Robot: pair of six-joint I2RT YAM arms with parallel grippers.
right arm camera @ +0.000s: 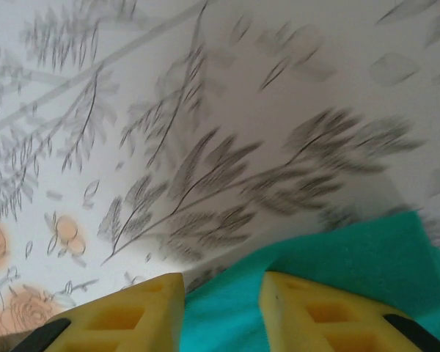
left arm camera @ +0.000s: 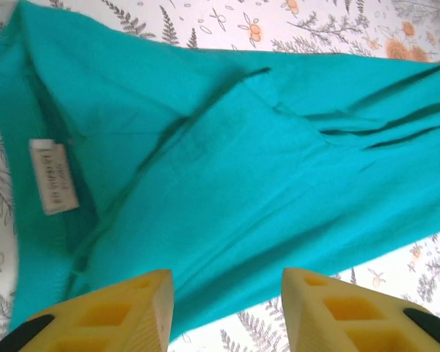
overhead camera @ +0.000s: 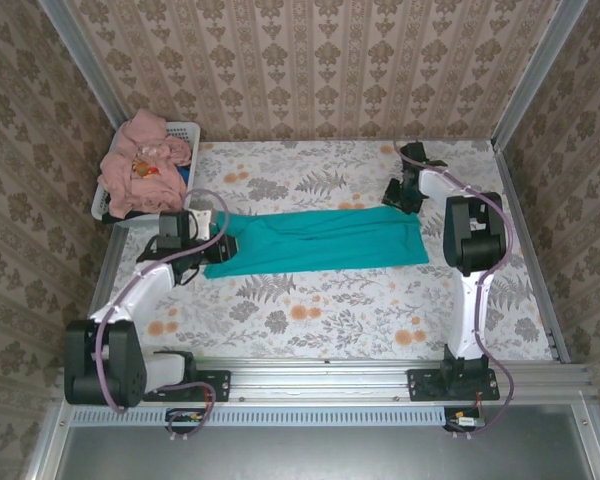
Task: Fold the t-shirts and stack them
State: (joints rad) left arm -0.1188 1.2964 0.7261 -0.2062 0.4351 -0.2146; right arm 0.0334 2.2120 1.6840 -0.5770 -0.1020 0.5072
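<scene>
From up here the floral tabletop (overhead camera: 310, 310) takes up most of what I see. The teal t-shirt (overhead camera: 320, 240) lies across its middle as a long flat band running left to right, with its collar end at the left. The right arm (overhead camera: 472, 240) rises from its base at the near right edge, with its elbow high over the right side and its wrist bent back toward the far right corner of the shirt. The left arm (overhead camera: 145, 285) reaches from the near left corner, stretched low and slanting toward the shirt's left end. In the far left corner the white laundry basket (overhead camera: 185, 130) holds a heap of pink t-shirts (overhead camera: 140, 165), piled above the rim so that most of the basket is covered. The left fingers (overhead camera: 218, 245) stand apart over the collar end. On my left wrist camera I see teal cloth through the gap and nothing pinched between them. The right fingers (overhead camera: 394, 196) are also apart, just above the shirt's far right corner, and a teal edge shows in the gap. That wrist picture is blurred, so I cannot tell whether they touch the cloth. A small white label (left arm camera: 53, 176) sits inside the collar, its print too fine for me to read.
</scene>
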